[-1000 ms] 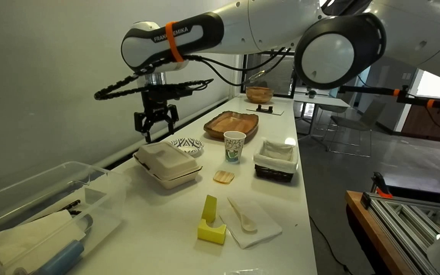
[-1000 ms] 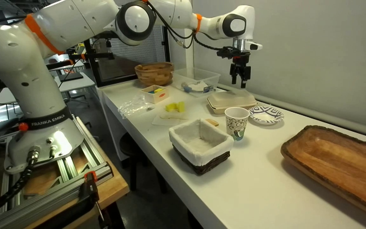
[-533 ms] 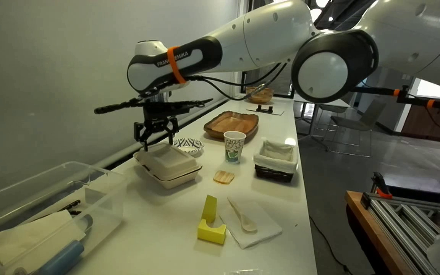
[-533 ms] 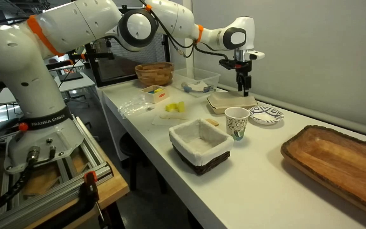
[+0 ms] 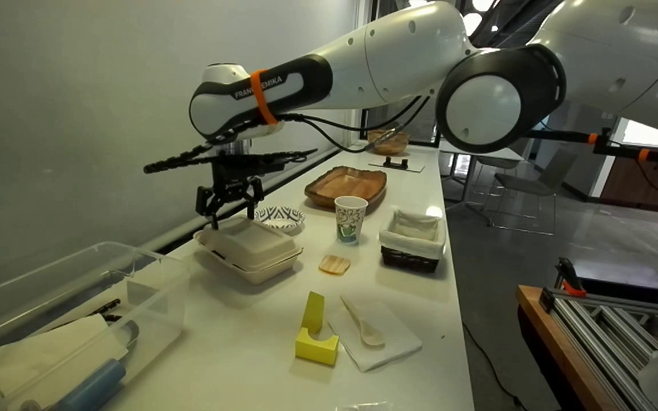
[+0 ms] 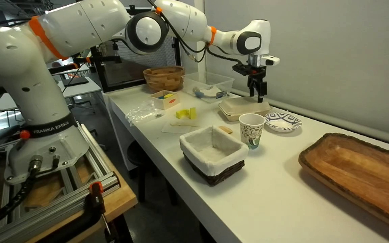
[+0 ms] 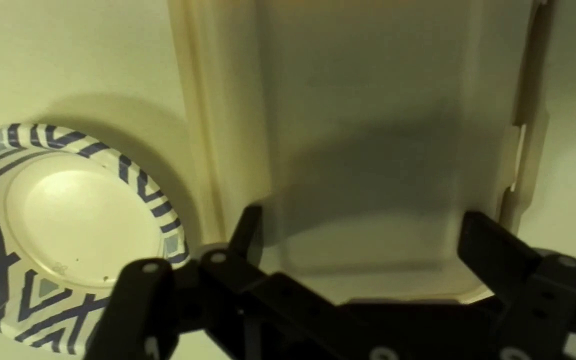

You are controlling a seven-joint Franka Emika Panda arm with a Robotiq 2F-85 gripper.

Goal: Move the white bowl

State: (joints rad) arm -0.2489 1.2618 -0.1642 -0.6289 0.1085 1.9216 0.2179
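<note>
The white bowl (image 5: 255, 245) is an off-white clamshell-like container, closed, lying on the white table near the wall. It shows in both exterior views (image 6: 241, 109) and fills the middle of the wrist view (image 7: 368, 75). My gripper (image 5: 233, 221) points down over its wall-side end, also in an exterior view (image 6: 256, 98). In the wrist view my gripper (image 7: 363, 212) has its fingers wide apart over the sides of the raised lid. The fingertips are at lid height and seem to touch the lid. The container still rests on the table.
A patterned paper plate (image 7: 88, 220) lies close beside the container. A paper cup (image 5: 349, 220), a lined basket (image 5: 414, 234) and a wooden tray (image 5: 346, 185) stand nearby. A clear plastic box (image 5: 77, 319) is on the container's far side from the plate. The wall runs behind.
The arm has come down from above the container to its lid. In the last half second the gripper and the container have both shifted slightly toward the clear plastic box.
</note>
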